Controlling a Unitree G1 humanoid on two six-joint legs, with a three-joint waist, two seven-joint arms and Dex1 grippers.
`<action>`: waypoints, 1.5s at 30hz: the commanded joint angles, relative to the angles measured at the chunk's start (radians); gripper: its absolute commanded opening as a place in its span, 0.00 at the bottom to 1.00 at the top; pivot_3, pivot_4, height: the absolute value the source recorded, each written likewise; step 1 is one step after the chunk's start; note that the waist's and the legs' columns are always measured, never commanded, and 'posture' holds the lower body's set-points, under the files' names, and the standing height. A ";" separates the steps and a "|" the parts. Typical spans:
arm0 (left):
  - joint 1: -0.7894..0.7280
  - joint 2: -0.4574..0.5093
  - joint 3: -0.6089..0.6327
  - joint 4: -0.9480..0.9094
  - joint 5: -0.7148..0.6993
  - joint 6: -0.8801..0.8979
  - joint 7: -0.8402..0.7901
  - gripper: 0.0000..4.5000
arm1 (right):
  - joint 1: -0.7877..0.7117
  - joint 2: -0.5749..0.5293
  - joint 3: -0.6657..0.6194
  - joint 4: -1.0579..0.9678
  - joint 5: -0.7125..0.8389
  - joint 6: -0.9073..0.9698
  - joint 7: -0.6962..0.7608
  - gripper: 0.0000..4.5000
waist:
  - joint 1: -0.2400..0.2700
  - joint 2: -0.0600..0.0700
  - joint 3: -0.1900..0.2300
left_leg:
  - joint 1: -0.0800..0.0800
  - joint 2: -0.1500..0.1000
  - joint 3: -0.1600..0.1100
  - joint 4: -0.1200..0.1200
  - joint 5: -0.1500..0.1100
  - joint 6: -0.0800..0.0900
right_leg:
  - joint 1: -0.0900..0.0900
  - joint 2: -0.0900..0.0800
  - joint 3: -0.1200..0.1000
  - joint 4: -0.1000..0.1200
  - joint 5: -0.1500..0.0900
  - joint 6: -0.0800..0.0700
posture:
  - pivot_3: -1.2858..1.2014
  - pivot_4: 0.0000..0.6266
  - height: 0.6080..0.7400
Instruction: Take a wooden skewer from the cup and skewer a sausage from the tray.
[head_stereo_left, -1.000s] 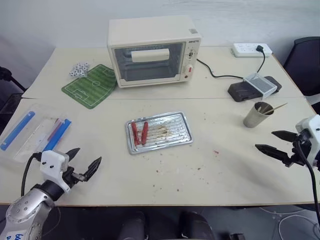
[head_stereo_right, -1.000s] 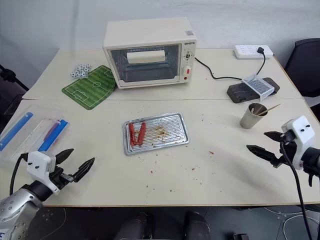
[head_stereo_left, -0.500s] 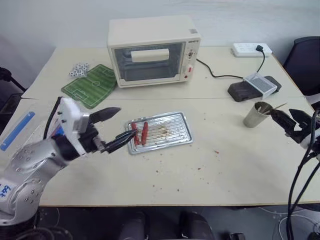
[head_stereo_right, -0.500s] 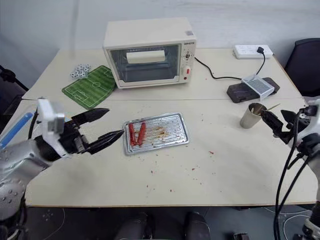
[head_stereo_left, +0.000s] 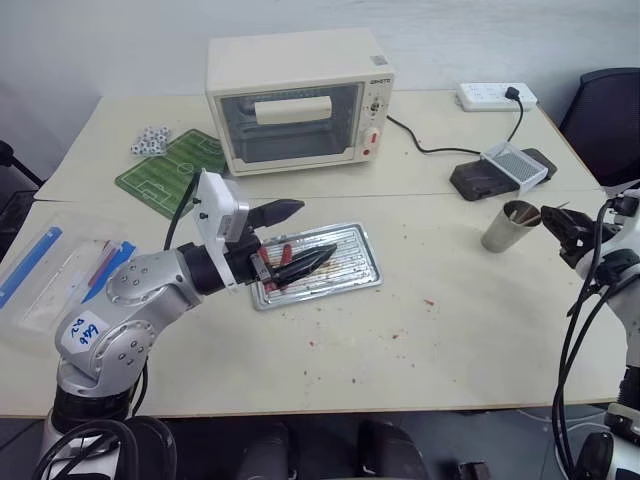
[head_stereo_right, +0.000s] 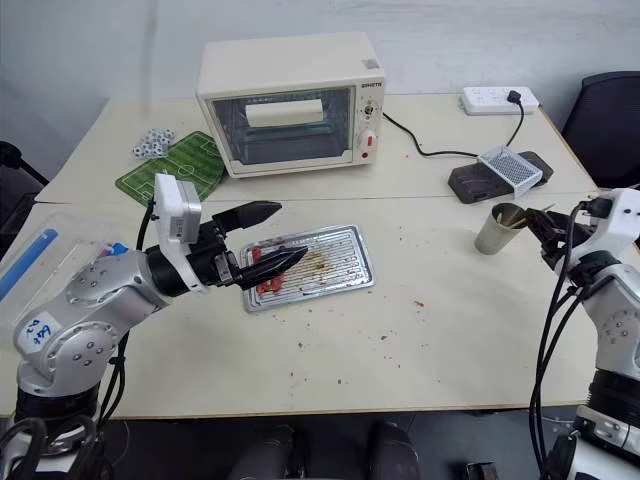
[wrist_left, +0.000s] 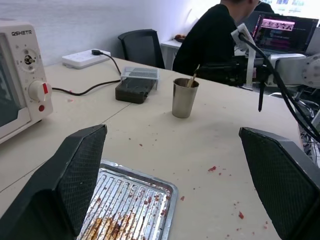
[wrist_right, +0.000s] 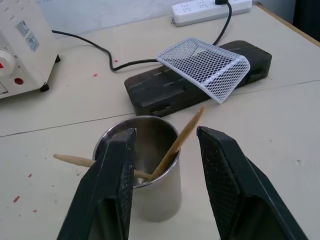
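Observation:
The small metal cup (head_stereo_left: 505, 226) stands at the right of the table with two wooden skewers (wrist_right: 180, 142) leaning in it. My right gripper (wrist_right: 166, 131) is level with the cup's rim. It is open, one finger on each side of the upright skewer, touching nothing. The silver ribbed tray (head_stereo_left: 345, 262) lies mid-table, and red sausages (head_stereo_left: 266, 266) at its left end are partly hidden. My left gripper (head_stereo_left: 318, 227) hovers wide open over that end, holding nothing.
A toaster oven (head_stereo_left: 298, 98) stands behind the tray, its cable running to a power strip (head_stereo_left: 495, 96). A black case with a mesh lid (head_stereo_left: 503, 170) sits behind the cup. A green pitch mat (head_stereo_left: 175, 170), dice (head_stereo_left: 150, 140) and a clear plastic tray (head_stereo_left: 50, 275) lie left. A person (wrist_left: 215, 40) sits beyond.
My left arm swung up from the front left table edge to above the tray. The right gripper moved forward to the cup and its fingers narrowed around a skewer.

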 joint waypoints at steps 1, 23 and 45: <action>-0.011 0.001 0.006 -0.031 0.009 -0.013 -0.002 1.00 | -0.034 0.001 -0.001 0.033 -0.011 -0.059 0.003 0.44 | 0.000 0.000 0.000 | 0.000 0.000 0.000 0.000 0.000 0.000 | 0.000 0.000 0.000 0.000 0.000 0.000 | 0.52 0.24 1.00; -0.006 -0.025 0.000 0.001 0.061 -0.054 -0.019 1.00 | -0.134 -0.044 0.007 0.020 0.003 -0.075 -0.021 0.00 | 0.001 0.000 0.000 | 0.000 0.001 0.001 0.000 0.000 0.000 | -0.001 0.000 0.001 0.000 0.000 0.000 | 0.52 0.24 1.00; -0.017 -0.085 0.001 0.048 0.134 -0.159 -0.059 1.00 | -0.558 0.247 -0.034 -0.208 0.838 0.627 -0.646 0.00 | -0.023 -0.001 0.000 | -0.004 0.004 0.003 0.000 0.000 0.000 | -0.008 0.001 0.004 0.003 0.000 0.000 | 0.52 0.24 1.00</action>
